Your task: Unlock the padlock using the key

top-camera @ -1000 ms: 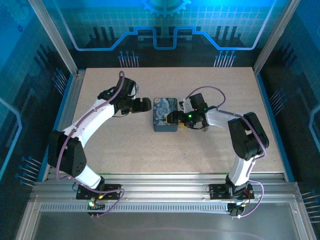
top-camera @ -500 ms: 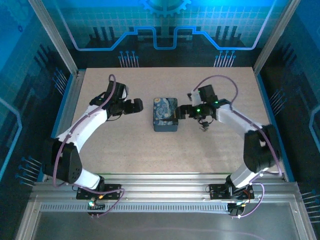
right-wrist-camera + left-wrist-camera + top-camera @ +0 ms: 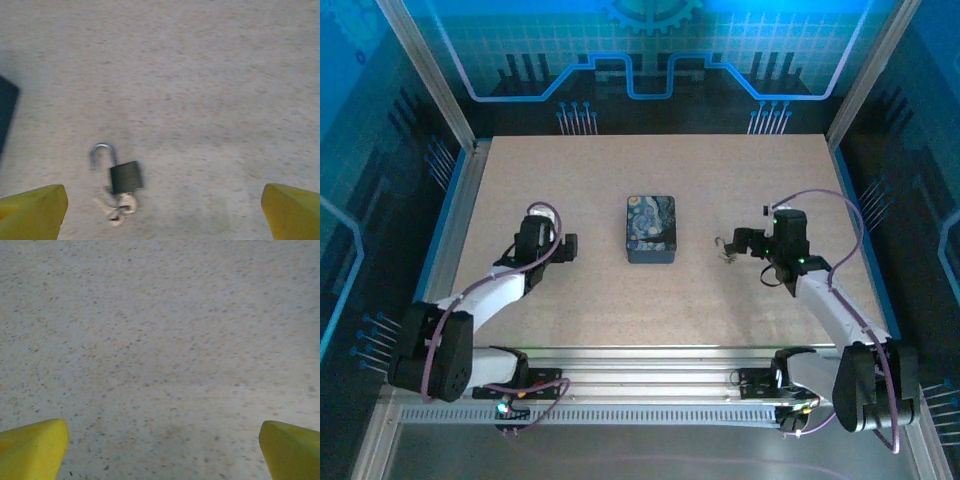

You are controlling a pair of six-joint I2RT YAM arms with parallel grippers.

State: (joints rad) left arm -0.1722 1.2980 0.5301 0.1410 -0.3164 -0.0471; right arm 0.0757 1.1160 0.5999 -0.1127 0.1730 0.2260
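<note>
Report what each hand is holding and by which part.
Nothing is held. The left hand and right hand are open and empty. The padlock lies on the table, shackle open, keys at its base, clear of both hands.

Your right wrist view cuts the tin [image 3: 6,112] at its left edge; one dark corner shows. Keys [image 3: 119,207] at the padlock [image 3: 126,176] base are blurred: you cannot tell whether one sits in the lock. From above, both too small to read.
</note>
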